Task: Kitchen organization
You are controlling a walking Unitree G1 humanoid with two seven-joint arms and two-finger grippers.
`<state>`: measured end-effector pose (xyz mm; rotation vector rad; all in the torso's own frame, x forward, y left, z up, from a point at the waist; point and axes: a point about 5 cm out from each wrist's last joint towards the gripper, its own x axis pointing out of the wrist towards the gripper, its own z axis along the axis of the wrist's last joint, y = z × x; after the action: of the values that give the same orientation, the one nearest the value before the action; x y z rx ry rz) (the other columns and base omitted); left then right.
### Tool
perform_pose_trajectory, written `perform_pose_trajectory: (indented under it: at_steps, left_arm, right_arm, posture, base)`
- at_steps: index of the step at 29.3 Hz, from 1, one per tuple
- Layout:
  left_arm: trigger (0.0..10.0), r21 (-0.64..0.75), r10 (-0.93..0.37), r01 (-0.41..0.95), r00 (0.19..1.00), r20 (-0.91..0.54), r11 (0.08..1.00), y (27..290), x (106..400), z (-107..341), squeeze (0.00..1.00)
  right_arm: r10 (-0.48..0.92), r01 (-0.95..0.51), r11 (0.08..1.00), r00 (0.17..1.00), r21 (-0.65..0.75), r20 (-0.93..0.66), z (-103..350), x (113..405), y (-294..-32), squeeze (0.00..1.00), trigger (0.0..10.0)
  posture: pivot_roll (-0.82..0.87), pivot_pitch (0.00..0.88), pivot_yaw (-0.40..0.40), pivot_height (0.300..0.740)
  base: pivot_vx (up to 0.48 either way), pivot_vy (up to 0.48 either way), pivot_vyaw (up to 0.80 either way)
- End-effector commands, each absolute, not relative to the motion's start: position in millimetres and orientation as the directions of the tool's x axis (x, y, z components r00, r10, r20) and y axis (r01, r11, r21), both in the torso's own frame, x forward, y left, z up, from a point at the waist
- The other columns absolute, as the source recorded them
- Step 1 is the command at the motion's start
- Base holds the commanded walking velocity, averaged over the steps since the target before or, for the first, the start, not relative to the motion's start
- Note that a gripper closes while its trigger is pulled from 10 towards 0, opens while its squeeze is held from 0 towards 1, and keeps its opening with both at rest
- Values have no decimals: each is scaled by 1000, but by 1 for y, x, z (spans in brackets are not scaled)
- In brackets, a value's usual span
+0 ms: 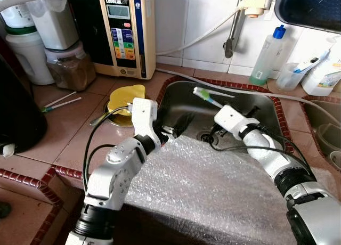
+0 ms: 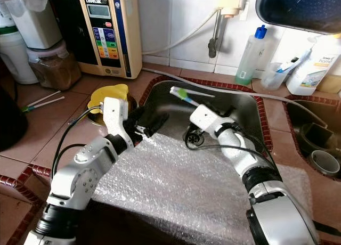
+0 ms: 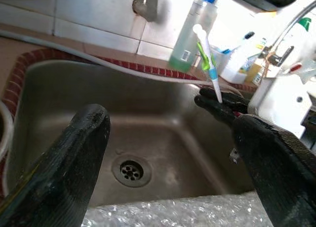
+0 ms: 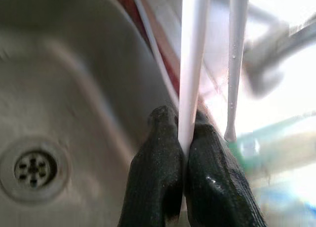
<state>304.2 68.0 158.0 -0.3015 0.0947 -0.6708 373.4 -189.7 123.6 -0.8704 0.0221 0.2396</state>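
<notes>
The right pincer [image 4: 183,138] is closed on one white stick of a pair of joined training chopsticks and holds it up over the steel sink [image 1: 266,109], with the green and white end pointing up and away from the robot. The left pincer [image 3: 168,153] is open and holds nothing; it hangs over the near left part of the sink, just above the edge of the bubble wrap [image 1: 213,186] that covers the front of the tabletop [image 1: 69,128].

I judge that the step in hand is to carry the chopsticks out of the sink to its place. A clear plastic cup [image 1: 290,77] stands on the ledge behind the sink, beside the bottle with the blue cap [image 1: 268,56], and something like a toothbrush already stands in it; this cup is a possible goal. The next move would then call for lifting the chopsticks over the sink rim and the grey hose [image 1: 250,90], then lowering them into the cup without tipping it.

The sink basin looks empty except for the drain [image 3: 131,171]. On the left of the tabletop stand a jar with brown contents [image 1: 69,69] and a yellow lid [image 1: 125,98].
</notes>
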Motion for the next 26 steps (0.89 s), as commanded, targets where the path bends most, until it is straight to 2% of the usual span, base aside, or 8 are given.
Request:
perform_pose_trajectory:
  at_steps: [1,5,8,9,11,16,17,26]
  left_arm:
    - [10000,-281,-627,604,779,13,746,66,304,158,1000]
    - [10000,-268,-625,605,781,15,750,66,304,157,1000]
    - [10000,-261,-627,608,779,13,750,65,303,157,1000]
    - [10000,-259,-627,608,779,12,750,65,303,157,1000]
    - [10000,-255,-629,611,777,14,749,64,303,157,1000]
    - [10000,-242,-634,618,773,15,748,63,302,157,1000]
    - [10000,-242,-634,618,773,14,748,63,302,157,1000]
    - [10000,-236,-640,623,768,5,746,60,300,155,1000]
  right_arm:
    - [145,-222,674,975,-705,-169,120,374,-202,0,0]
    - [133,-219,724,975,-654,-178,117,372,-206,0,1059]
    - [137,-262,751,960,-606,-246,107,369,-205,0,5882]
    - [135,-267,758,957,-595,-257,105,368,-205,0,5882]
    - [136,-286,759,948,-585,-287,100,366,-205,0,10000]
    - [144,-323,769,929,-552,-341,90,362,-203,0,10000]
    - [151,-322,781,929,-535,-338,90,362,-203,1000,10000]
    - [160,-360,786,903,-502,-398,81,358,-201,1000,10000]
  posture:
    - [36,0,24,740]
    - [40,0,24,740]
    - [42,0,23,740]
    - [42,0,23,740]
    - [44,0,21,740]
    - [45,0,20,740]
    - [46,0,20,740]
    - [43,0,19,740]
  base:
    - [0,0,0]
    - [0,0,0]
    - [0,0,0]
    - [0,0,0]
    - [0,0,0]
    - [0,0,0]
    - [0,0,0]
    - [0,0,0]
